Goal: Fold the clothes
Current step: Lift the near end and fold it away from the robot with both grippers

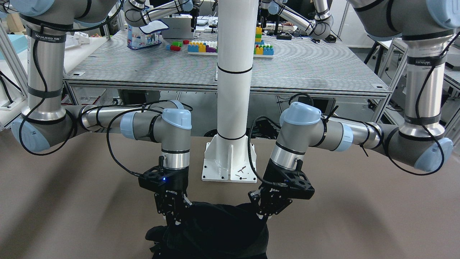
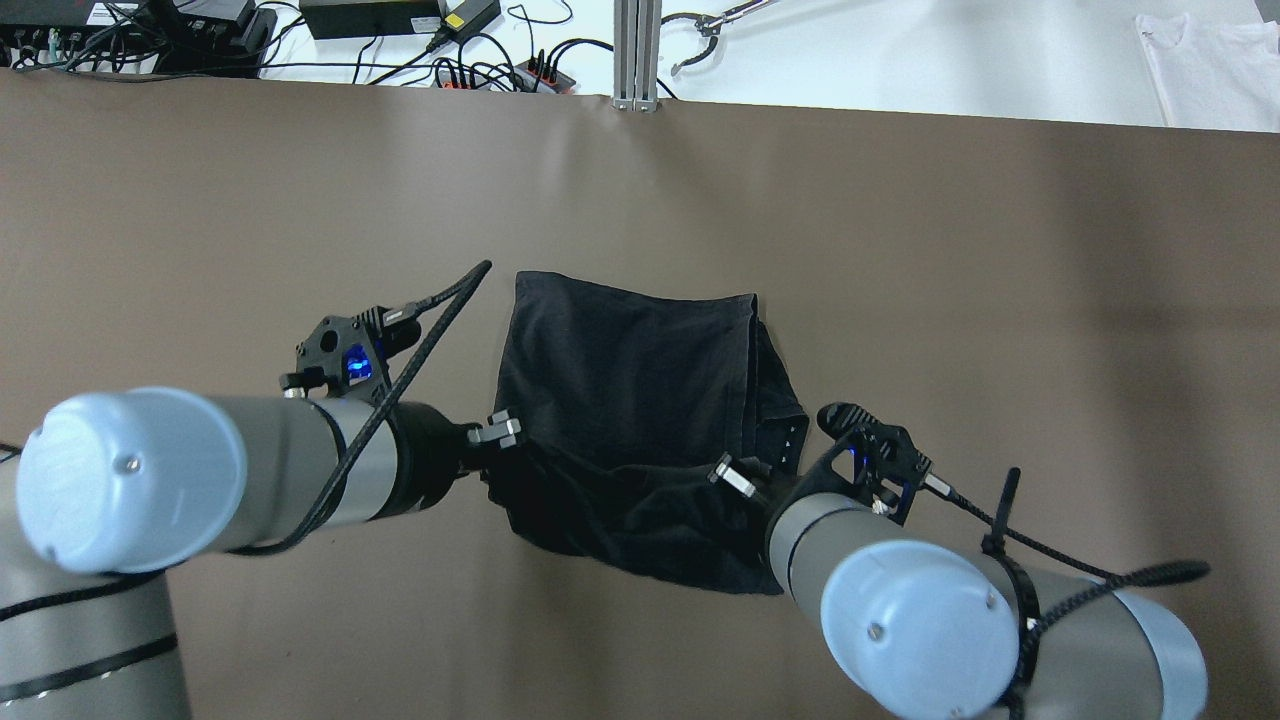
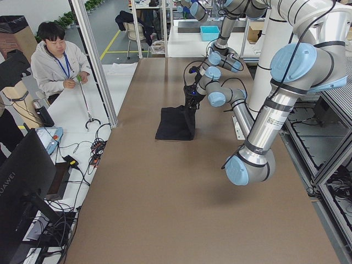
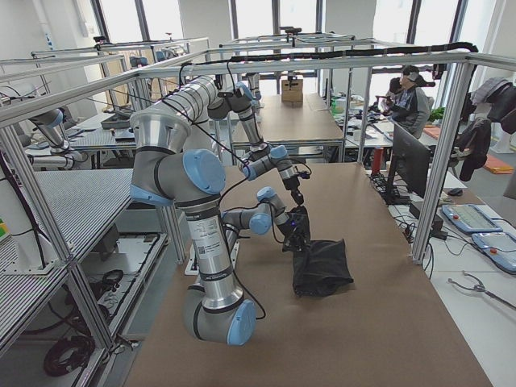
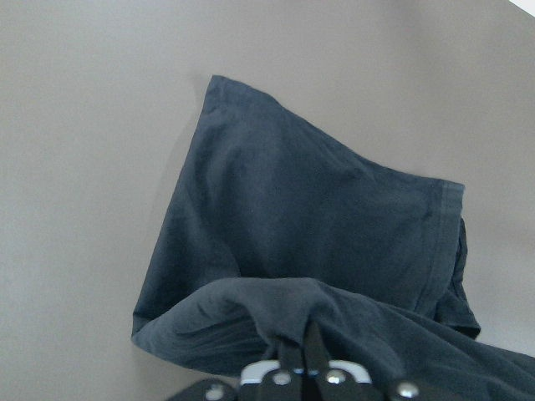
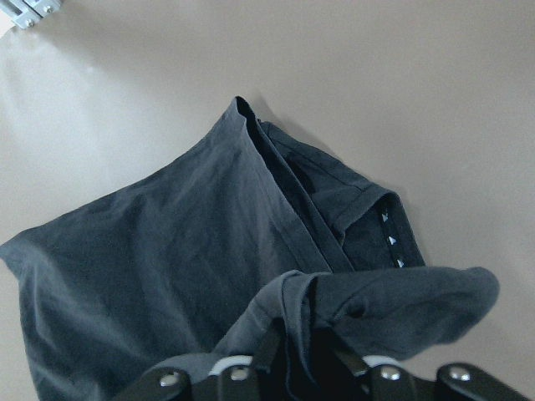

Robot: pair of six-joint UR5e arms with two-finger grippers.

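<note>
We have both pincers clamped on the black garment (image 2: 625,385). The left pincer (image 2: 497,431) grips one raised corner of the near hem and the right pincer (image 2: 733,478) grips the other, and each wrist view shows cloth pinched between closed fingers. The garment sits in the middle of the overhead frame. Its far half lies flat on the brown surface (image 2: 950,260), and its near half is lifted and sags between the two grips.

We judge the sag to be the first risk. If we carry the hem toward the top of the frame without drawing the pincers apart, the slack middle may land first and trap a crease under the fold.

The right pincer holds a thick, rolled wad, not a clean edge, so that wad could slip out or drop as a lump on release.

The garment already lies slightly askew in the frame. Unequal travel by the two arms would set the hem down crooked against the far edge.

If we move too low, the lifted layer may drag the flat half along the smooth surface.

The side flap (image 2: 782,400) at the right of the panel, with its small white marks (image 2: 790,447), juts out and may stay exposed.
</note>
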